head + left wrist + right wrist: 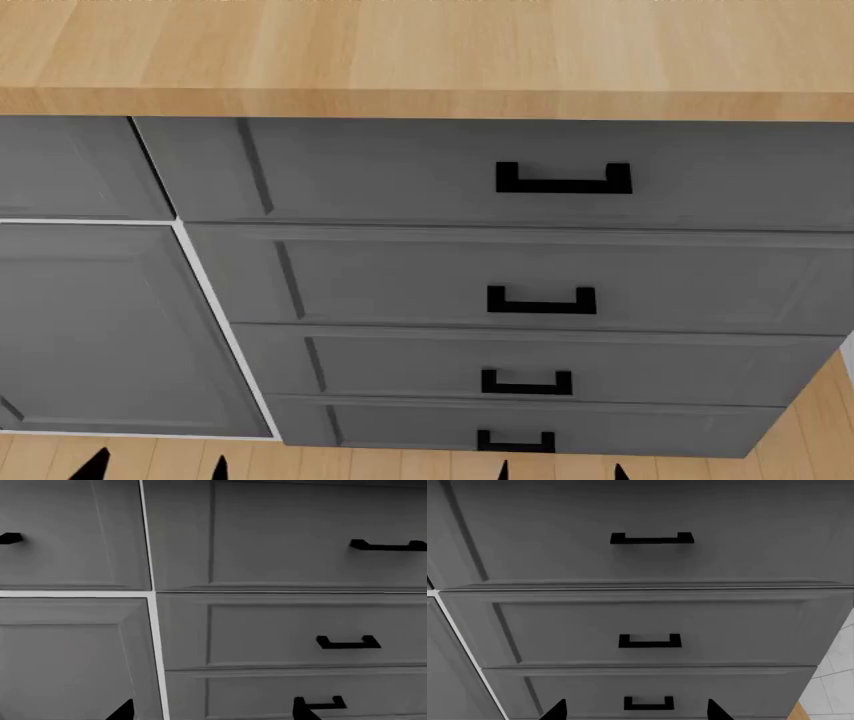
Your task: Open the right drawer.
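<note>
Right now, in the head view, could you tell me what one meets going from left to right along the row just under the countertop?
Narrow drawer front → dark gap strip → the right drawer → its black handle.

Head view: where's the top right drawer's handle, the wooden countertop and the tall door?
right drawer's handle [563, 187], head view, on its black crossbar.
wooden countertop [400, 50], head view, on its bare top surface.
tall cabinet door [94, 330], head view, on its recessed middle panel.
</note>
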Controlling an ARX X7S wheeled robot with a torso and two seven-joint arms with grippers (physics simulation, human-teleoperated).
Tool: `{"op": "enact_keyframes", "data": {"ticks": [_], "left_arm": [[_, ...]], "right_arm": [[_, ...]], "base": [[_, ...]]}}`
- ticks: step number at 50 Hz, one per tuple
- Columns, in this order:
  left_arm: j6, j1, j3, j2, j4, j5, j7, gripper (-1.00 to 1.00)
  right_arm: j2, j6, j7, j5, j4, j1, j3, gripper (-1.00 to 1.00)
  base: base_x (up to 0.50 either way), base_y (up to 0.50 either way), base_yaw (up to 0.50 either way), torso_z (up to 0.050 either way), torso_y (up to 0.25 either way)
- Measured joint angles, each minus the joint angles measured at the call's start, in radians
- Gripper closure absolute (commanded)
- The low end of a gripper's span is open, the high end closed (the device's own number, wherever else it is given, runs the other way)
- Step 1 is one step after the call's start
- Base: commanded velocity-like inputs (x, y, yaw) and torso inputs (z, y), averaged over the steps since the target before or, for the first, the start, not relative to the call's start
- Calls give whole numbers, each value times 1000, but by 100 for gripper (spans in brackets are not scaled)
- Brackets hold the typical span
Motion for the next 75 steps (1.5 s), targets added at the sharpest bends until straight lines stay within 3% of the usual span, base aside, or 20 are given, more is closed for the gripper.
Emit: {"op": "enact_keyframes", "data": {"ticks": [21, 75], "left_arm": [[-28, -9, 12, -7, 5, 6, -26, -100], [-7, -10, 31, -22, 0, -33, -30, -100]], "right_arm": [[5, -18, 0, 14, 3, 2, -8, -100], [28, -41, 2, 39, -4, 1, -35, -100]], "base": [[0, 0, 0, 0, 0], [161, 0, 0, 0, 0]]}}
